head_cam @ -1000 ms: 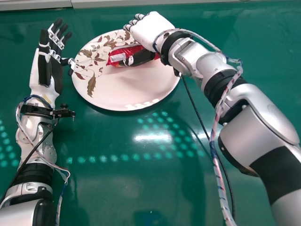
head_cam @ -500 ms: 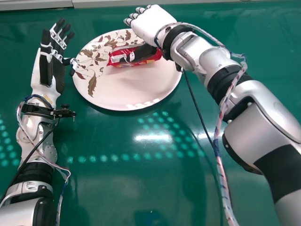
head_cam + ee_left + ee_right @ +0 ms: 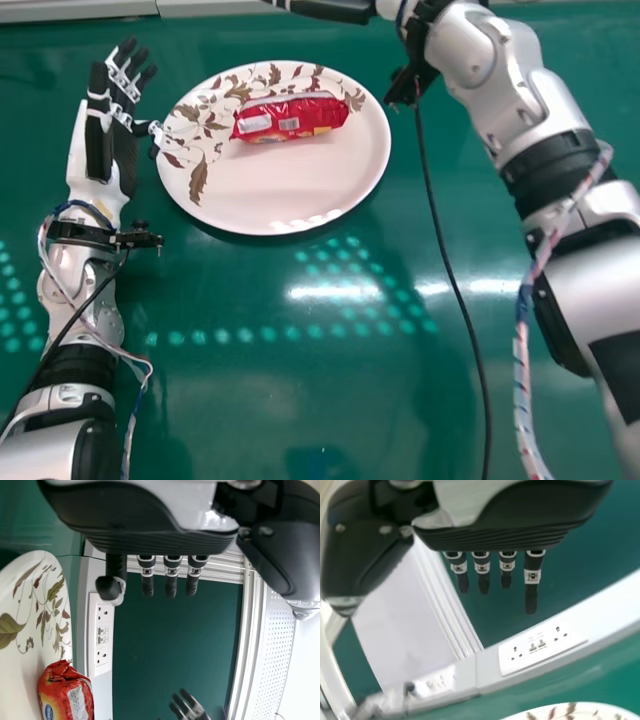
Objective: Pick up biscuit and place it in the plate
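Since the red, oblong biscuit packet point(image 3: 290, 118) lies on the round, white, leaf-patterned plate point(image 3: 290, 190), the empty, straight-fingered, black-and-white right hand point(image 3: 505, 525) should ease well clear, its thin black cable point(image 3: 487, 430) kept off the rim, while the open left hand point(image 3: 122, 155) idles beside the plate.

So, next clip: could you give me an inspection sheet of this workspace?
Surface: glossy green tabletop, with light reflections.
Job's things: red biscuit packet lying on the patterned plate.
Clutter: nothing seen.
Grippers: left hand beside the plate, fingers straight; right hand beyond the plate's far side, fingers straight; both hold nothing.
Cables: black cable runs from the right wrist over the tabletop; striped wires hang along the right arm.
Surroundings: socket panel on a pale strip.
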### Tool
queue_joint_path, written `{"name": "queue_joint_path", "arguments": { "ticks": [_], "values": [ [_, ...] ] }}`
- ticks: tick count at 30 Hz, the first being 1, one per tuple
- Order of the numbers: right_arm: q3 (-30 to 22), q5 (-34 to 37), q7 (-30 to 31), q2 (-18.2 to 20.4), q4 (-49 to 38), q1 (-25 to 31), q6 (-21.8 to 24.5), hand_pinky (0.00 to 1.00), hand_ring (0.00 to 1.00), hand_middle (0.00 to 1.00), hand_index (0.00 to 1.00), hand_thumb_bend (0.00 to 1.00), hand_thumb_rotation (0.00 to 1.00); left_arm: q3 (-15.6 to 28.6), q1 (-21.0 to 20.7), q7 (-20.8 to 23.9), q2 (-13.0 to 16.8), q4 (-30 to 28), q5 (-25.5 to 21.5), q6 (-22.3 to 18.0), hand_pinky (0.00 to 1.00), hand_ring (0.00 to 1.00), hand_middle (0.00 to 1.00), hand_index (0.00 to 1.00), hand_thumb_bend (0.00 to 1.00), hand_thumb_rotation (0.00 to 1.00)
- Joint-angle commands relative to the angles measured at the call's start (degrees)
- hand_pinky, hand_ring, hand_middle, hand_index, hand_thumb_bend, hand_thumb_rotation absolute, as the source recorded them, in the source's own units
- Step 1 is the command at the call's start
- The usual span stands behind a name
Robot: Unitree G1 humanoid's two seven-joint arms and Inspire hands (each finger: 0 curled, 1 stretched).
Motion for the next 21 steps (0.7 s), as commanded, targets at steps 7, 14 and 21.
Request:
{"name": "queue_joint_path", "arguments": {
  "ticks": [7,14,21],
  "values": [
    [-18.41,13.16,2.66,-5.26,-34.32,22.84,15.72,0.76,0.85,0.89,0.87,0.69,0.45,-0.67,3.34,0.53,-2.99,1.53,-0.3,0.1,0.0,1.0,1.0,1.0,1.0,0.95],
    [-32.42,22.7,0.29,-2.32,-57.49,45.58,22.72,0.66,0.78,0.82,0.82,0.57,0.4,-1.5,3.53,2.05,-3.58,0.33,0.95,0.77,0.0,1.0,1.0,1.0,1.0,0.96],
    [-41.04,31.35,-3.54,5.05,-66.12,61.85,18.75,0.63,0.78,0.81,0.81,0.48,0.28,-2.71,5.1,5.75,-4.28,-1.78,3.31,1.26,0.0,0.96,0.96,1.0,1.0,0.97]
  ]
}}
